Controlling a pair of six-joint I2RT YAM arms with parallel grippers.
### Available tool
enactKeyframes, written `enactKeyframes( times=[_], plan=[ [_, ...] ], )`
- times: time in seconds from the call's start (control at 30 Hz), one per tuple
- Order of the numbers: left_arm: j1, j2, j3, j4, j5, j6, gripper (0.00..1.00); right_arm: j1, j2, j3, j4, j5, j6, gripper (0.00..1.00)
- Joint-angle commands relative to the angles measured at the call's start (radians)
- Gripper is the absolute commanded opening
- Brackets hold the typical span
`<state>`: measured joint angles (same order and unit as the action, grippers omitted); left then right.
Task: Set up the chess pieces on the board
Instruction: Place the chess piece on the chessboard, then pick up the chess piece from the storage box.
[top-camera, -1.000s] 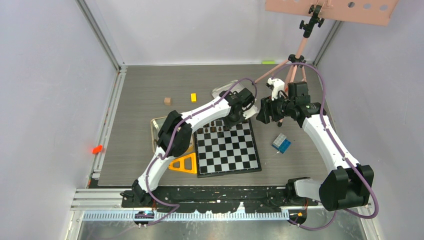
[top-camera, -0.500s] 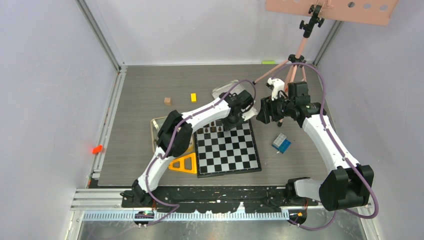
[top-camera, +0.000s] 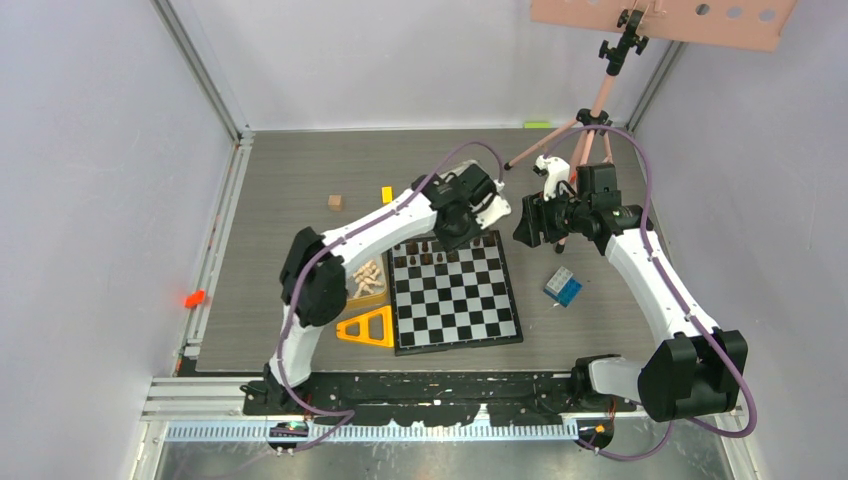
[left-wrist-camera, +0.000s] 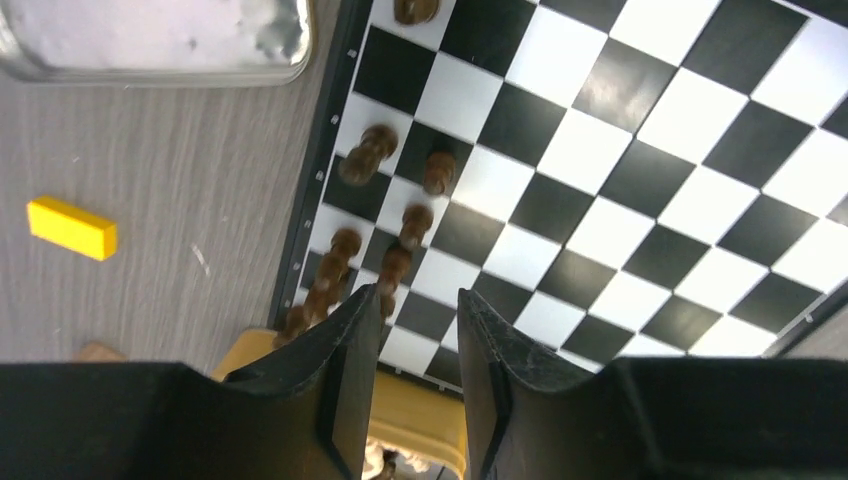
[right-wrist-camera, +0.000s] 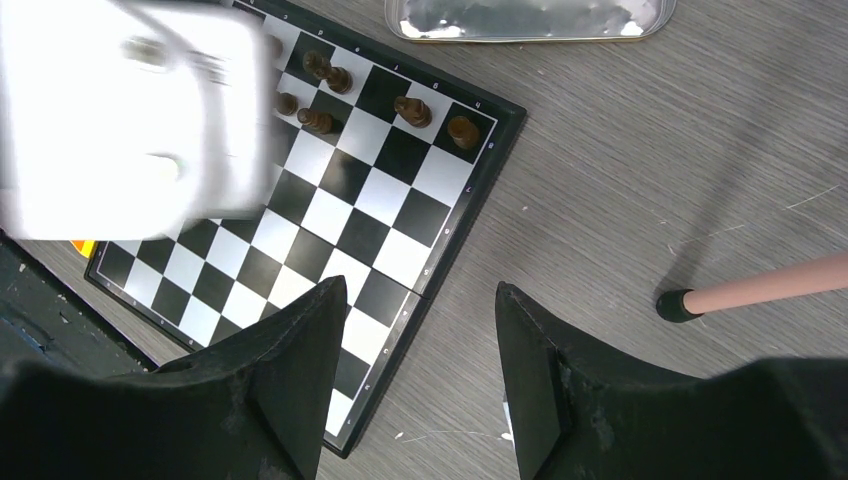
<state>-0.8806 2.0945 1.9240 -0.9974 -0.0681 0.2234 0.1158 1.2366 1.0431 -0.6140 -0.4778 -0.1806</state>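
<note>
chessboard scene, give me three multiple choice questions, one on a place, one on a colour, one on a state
1. Where do the pieces on the board stand? A) far edge, by the silver lid B) centre C) near edge
2. Their colour? A) pale beige B) dark brown C) red
3. The right claw is: A) shut on a piece B) open and empty C) shut on the lid
Answers: 1 A, they line the rows beside the lid; 2 B, all look dark brown; 3 B, its fingers stand apart with nothing between.
</note>
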Motion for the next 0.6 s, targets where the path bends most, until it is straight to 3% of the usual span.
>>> enactKeyframes(
  times=[0.0, 0.3, 0.43, 0.57],
  plan=[
    [0.044, -0.17, -0.08, 0.019, -0.01, 0.026, 0.37, -0.005, -0.018, 0.003, 0.017, -0.018, 0.004, 0.62],
    [0.302, -0.446, -0.387, -0.096, 0.027, 0.052, 0.42, -0.005, -0.02, -0.002, 0.014, -0.03, -0.003, 0.62],
    [0.469, -0.501, -0.496, -0.114, 0.051, 0.052, 0.42, -0.006, -0.008, 0.0, 0.014, -0.031, -0.004, 0.62],
    [0.546, -0.488, -0.576, -0.053, 0.02, 0.056, 0.42, -0.006, 0.005, 0.002, 0.013, -0.031, -0.005, 0.62]
  ],
)
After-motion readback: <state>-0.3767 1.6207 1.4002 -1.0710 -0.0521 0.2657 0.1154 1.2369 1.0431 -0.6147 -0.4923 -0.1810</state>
